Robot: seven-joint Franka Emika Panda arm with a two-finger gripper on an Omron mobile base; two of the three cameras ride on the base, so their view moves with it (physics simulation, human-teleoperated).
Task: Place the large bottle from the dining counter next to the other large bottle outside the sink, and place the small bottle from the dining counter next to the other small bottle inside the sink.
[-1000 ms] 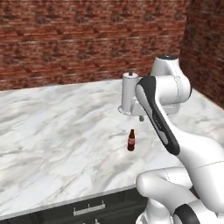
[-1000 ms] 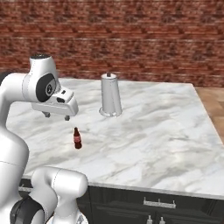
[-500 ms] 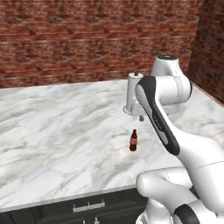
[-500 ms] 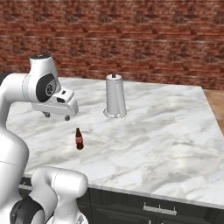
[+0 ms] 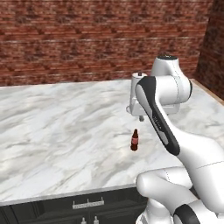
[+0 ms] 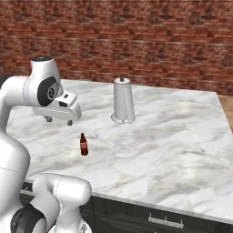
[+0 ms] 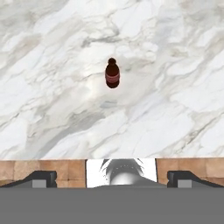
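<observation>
**Desk:** What goes under the kitchen shots?

**Photographer:** The small bottle [image 5: 134,140] stands upright on the dining counter [image 5: 57,127], lower centre of the left base view. It is dark brown with a red label band and a reddish neck.

**Desk:** And the robot?

**Photographer:** The white arm rises from the lower right of that view and bends over the marble. The gripper [image 6: 58,121] hangs above the counter at centre left of the right base view, up and to the left of the bottle [image 6: 83,144], apart from it.

**Desk:** Is it holding anything?

**Photographer:** No. The jaws are spread wide with nothing between them. In the hand view its two dark fingertips [image 7: 41,177] sit far apart at the bottom corners, and the bottle [image 7: 112,73] stands alone on the veined marble in the upper centre of the frame.

**Desk:** Anything else on the slab?

**Photographer:** A paper towel roll on a holder with a small knob on top stands upright above centre in the right base view, up and to the right of the bottle and well apart from it. In the left base view it [image 5: 136,92] is partly hidden behind the arm.

**Desk:** Background?

**Photographer:** A red brick wall [image 5: 87,39] across the top. Dark cabinets [image 6: 154,220] with silver handles run under the counter's near edge.
</observation>
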